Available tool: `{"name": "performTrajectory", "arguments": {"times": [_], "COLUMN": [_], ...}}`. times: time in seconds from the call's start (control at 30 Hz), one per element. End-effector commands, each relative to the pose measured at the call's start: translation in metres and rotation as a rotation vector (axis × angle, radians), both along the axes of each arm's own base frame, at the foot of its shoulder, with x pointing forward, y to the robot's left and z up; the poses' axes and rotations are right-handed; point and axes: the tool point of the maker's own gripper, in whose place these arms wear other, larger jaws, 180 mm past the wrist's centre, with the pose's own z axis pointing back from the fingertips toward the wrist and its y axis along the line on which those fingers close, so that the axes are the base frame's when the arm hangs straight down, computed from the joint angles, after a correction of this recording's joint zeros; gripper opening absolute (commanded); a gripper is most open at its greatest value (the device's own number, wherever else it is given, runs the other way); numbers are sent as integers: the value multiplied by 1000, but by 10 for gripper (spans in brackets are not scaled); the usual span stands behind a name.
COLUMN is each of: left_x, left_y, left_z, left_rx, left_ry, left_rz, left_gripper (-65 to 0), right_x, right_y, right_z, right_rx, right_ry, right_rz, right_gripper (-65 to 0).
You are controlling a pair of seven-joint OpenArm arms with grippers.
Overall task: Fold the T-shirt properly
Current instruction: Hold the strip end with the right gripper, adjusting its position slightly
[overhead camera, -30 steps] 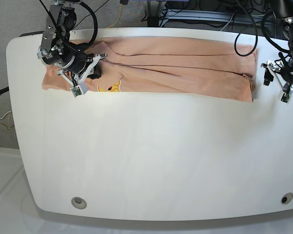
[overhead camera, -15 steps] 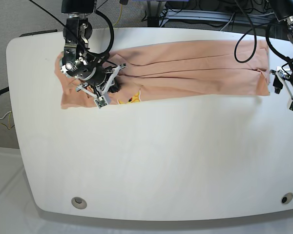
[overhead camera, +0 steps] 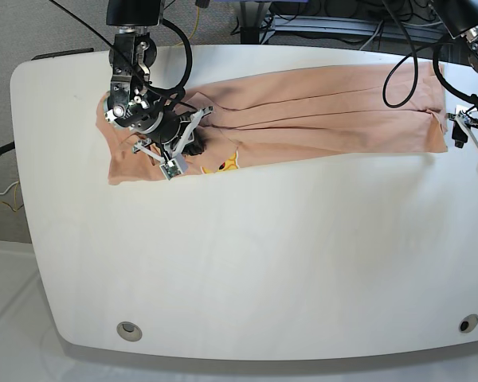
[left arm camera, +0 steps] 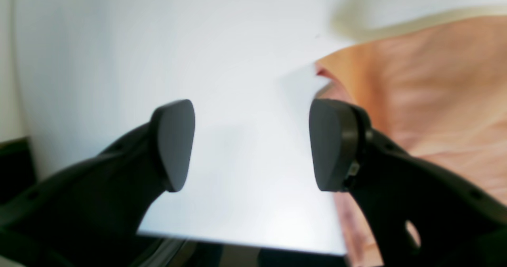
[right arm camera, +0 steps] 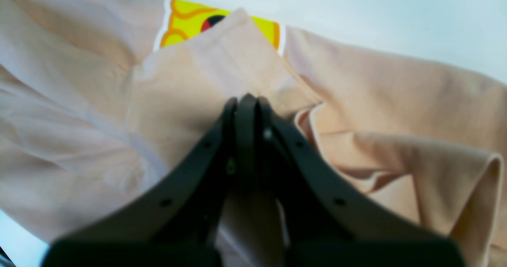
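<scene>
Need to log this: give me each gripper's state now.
Left gripper: open, holding nothing, beside the T-shirt.
Right gripper: shut on the T-shirt.

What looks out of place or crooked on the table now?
The T-shirt lies askew: a long folded band running slanted across the far side of the table, its right end at the table's edge. The right gripper is shut on a wrinkled fold near the yellow print. Nothing looks torn.

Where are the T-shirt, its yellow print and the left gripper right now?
T-shirt [overhead camera: 327, 107], base view, middle of the folded body.
Yellow print [right arm camera: 186, 23], right wrist view, patch beyond the cloth fold.
Left gripper [left arm camera: 251, 144], left wrist view, gap between the open fingers.
</scene>
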Motion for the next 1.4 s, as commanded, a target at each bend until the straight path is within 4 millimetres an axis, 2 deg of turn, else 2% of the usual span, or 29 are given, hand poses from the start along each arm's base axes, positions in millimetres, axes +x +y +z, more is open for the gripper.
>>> {"name": "performTrajectory", "arguments": {"times": [0.0,0.13,0.33,0.57,0.87,1.07,1.27,1.37], "left_x": [0,-4,-7,-10,-11,-12,-15,-14], "left_y": [1,-1,-1,-1,-1,-5,-6,-13], "left_z": [7,3,1,-1,-2,-5,-8,-10], "left_rx": [-9,-20,-23,-24,-23,-35,-42,-76], "left_ry": [-25,-14,-8,1,4,6,13,0], "left_rz": [-12,-15,-13,-14,-14,-12,-12,-16], "left_gripper": [-236,-236,-236,-236,-236,-236,-236,-236], "right_x": [-39,-33,-21,-10,-11,-19,-23,-26], "right_y": [-20,-24,-47,-66,-95,-109,-113,-113], "right_z": [-35,-32,-27,-20,-18,-22,-23,-25], "right_rx": [-149,-151,-149,-158,-179,-188,-190,-191], "right_ry": [192,182,165,145,144,166,172,180], "right_rz": [24,13,-73,-128,-196,-269,-293,-292], "right_gripper": [-650,-650,-650,-650,-650,-650,-650,-650]}}
